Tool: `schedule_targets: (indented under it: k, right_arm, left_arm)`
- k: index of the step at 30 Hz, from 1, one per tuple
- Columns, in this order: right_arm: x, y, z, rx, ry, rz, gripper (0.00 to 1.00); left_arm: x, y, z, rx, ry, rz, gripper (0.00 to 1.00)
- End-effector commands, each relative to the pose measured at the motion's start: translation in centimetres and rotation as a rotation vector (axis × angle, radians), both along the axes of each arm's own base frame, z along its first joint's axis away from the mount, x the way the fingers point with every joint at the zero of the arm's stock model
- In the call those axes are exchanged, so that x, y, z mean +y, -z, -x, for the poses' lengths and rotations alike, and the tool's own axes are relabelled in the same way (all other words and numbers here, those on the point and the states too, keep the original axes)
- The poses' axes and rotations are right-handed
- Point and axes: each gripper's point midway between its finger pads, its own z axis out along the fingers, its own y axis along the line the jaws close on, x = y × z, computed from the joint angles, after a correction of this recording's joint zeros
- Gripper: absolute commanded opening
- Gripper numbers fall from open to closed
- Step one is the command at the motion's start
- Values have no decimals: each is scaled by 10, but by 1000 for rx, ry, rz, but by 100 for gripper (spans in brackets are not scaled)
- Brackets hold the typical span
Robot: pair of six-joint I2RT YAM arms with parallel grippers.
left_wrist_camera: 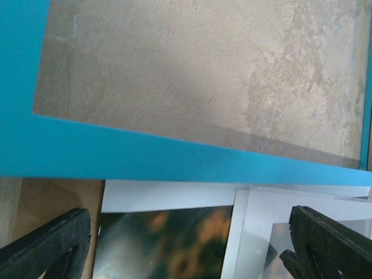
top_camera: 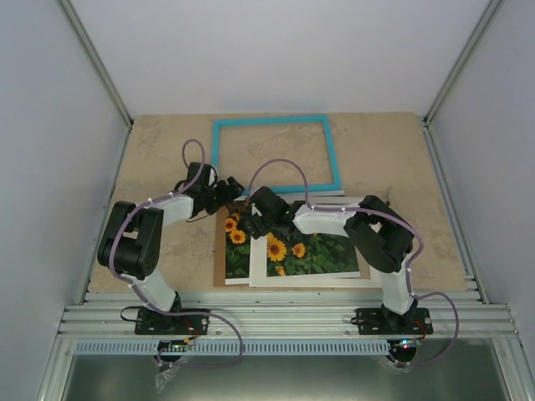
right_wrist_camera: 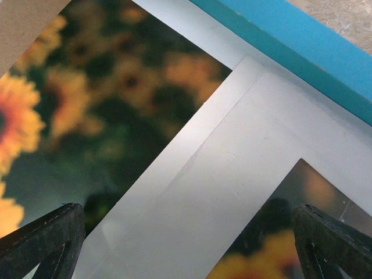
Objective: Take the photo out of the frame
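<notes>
Sunflower photo print (top_camera: 237, 238), white-edged, lay outside the thin turquoise rectangular frame (top_camera: 334, 159) on its near side, long axis left-to-right, directly beneath the spread right gripper (top_camera: 257, 222). The left gripper (top_camera: 227, 194), equally spread, hung by the frame's near rail.

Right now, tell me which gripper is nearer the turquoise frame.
Left. The left gripper is open at the near-left corner of the turquoise frame, just short of its near rail. The right gripper, also open, is farther toward the bases, over the sunflower photo.
</notes>
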Motion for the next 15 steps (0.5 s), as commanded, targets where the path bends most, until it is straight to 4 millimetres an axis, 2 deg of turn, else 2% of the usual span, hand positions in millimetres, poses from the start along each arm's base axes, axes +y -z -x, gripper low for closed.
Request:
schedule_targets:
  k: [1, 9, 15]
  right_arm:
    - [4, 1, -6, -9, 2, 0, 98]
    - [3, 10, -4, 9, 2, 13, 98]
    - [2, 11, -4, 11, 4, 13, 98]
  left_arm:
    - [-1, 1, -9, -15, 22, -17, 96]
    - [-7, 15, 4, 51, 55, 20, 96]
    - [-15, 18, 11, 77, 89, 63, 95]
